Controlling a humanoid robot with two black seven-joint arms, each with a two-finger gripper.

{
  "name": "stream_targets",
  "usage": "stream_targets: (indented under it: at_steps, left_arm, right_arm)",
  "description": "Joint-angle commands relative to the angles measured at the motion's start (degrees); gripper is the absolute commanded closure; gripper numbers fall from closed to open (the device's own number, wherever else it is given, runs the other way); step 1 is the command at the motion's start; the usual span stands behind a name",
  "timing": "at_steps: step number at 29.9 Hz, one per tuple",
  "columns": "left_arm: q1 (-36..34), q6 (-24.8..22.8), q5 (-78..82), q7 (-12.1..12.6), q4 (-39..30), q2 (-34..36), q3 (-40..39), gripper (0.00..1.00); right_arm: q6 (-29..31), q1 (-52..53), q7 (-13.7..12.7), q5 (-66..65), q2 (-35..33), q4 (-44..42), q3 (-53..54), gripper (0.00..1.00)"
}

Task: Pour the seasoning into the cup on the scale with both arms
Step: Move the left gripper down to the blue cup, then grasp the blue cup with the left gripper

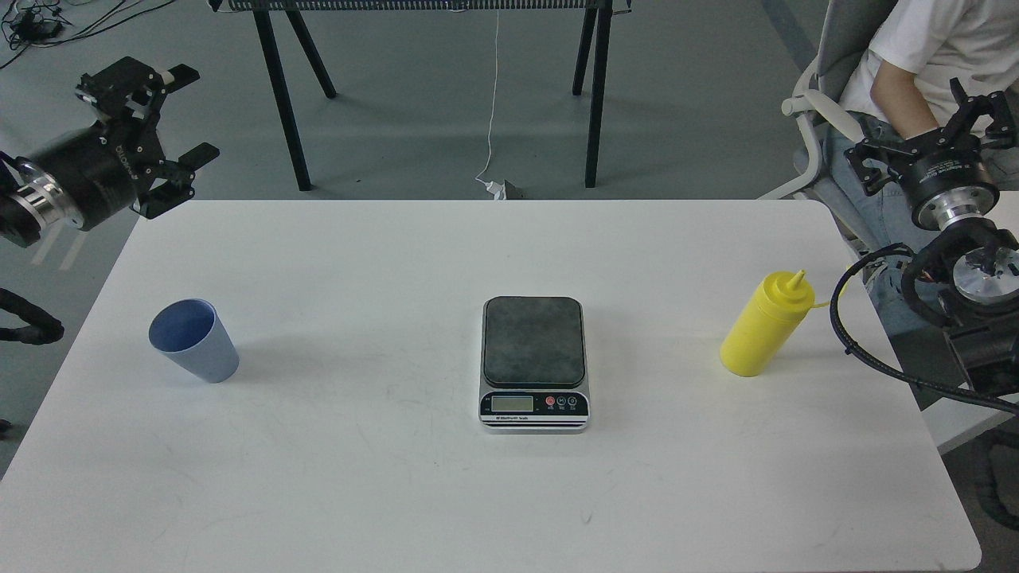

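Observation:
The light blue cup (193,341) stands upright and empty on the left of the white table (382,477). The scale (534,363) sits at the table's middle, nothing on its dark platform. The yellow seasoning bottle (765,333) stands upright on the right. My left gripper (163,119) is open and empty, above the table's far left corner, well behind the cup. My right gripper (931,127) is open and empty, beyond the table's right edge, behind and right of the bottle.
A seated person (915,56) in a chair is at the far right behind my right arm. Black trestle legs (283,87) stand on the grey floor beyond the table. A black cable loop (856,334) hangs beside the bottle.

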Motion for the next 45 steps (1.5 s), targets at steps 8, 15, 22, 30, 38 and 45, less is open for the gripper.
stream_targets:
  at_steps: [8, 15, 22, 30, 38, 45]
  left_arm:
    - [6.9, 13.9, 41.4, -2.4, -4.1, 2.5, 0.9, 0.00]
    - [10.4, 20.8, 58.0, -6.3, 0.6, 3.0, 1.4, 0.04]
    - [15.0, 29.4, 68.8, -8.9, 12.2, 0.2, 3.2, 0.14]
    - [14.7, 30.8, 67.6, -10.9, 16.5, -3.2, 7.7, 0.20]
    - [14.9, 30.9, 67.1, -12.3, 20.7, -6.4, 8.0, 0.28]
    - [14.8, 30.7, 67.0, -12.3, 20.7, -6.2, 7.9, 0.45]
  right_arm:
    - [0.0, -0.7, 0.1, 0.0, -0.5, -0.3, 0.0, 0.00]
    - [0.0, -0.9, 0.1, 0.0, -0.9, -0.3, 0.0, 0.00]
    - [0.0, -0.9, 0.1, 0.0, -0.9, -0.3, 0.0, 0.00]
    - [0.0, -0.8, 0.1, -0.1, -0.9, -0.3, 0.0, 0.00]
    - [0.0, -0.9, 0.1, -0.2, -0.9, -0.3, -0.1, 0.00]
    - [0.0, -1.2, 0.1, -0.2, -0.8, -0.5, -0.3, 0.00]
